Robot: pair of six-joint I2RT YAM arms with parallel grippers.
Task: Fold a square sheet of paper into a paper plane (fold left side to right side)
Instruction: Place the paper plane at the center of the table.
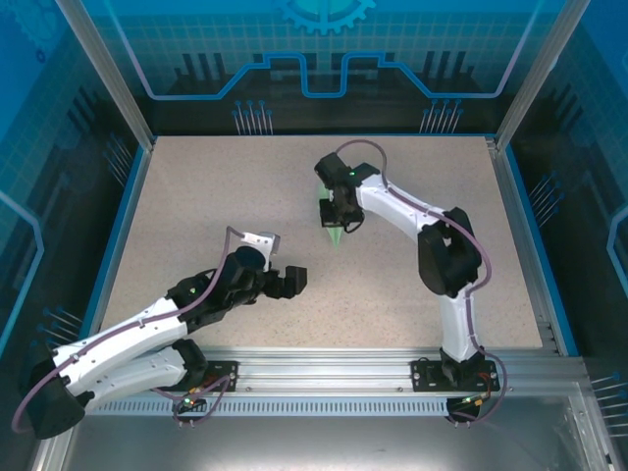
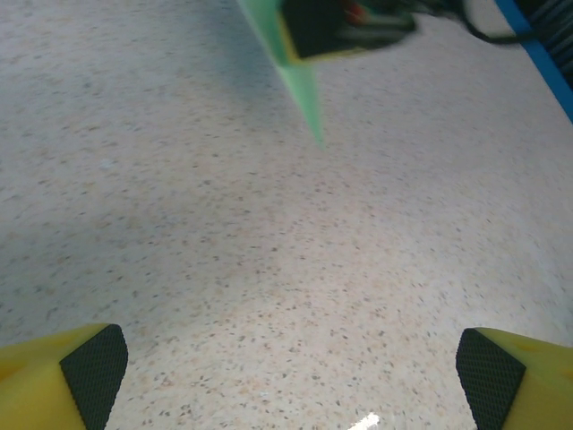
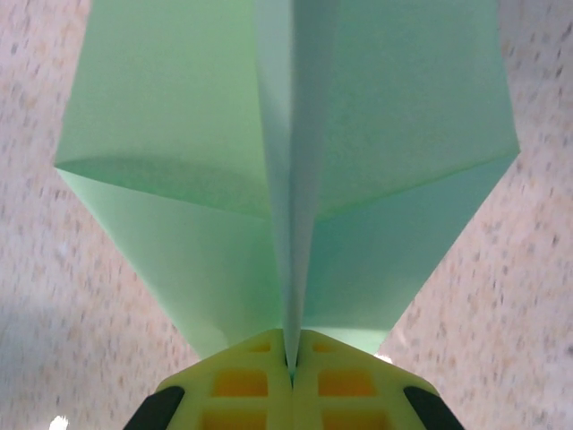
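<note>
With right gripper (image 3: pixel 291 363) jaws closed tight, pinched paper plane (image 3: pixel 385 134) by centre crease, wings spread either side. Held it apparently just off table (image 1: pixel 196 196), far centre. Spread left gripper (image 2: pixel 291 372) wide, empty, well apart.

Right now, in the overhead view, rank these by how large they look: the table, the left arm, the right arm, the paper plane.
1. table
2. left arm and right arm: about alike, so unranked
3. paper plane, smallest, partly hidden by the shut right gripper
</note>
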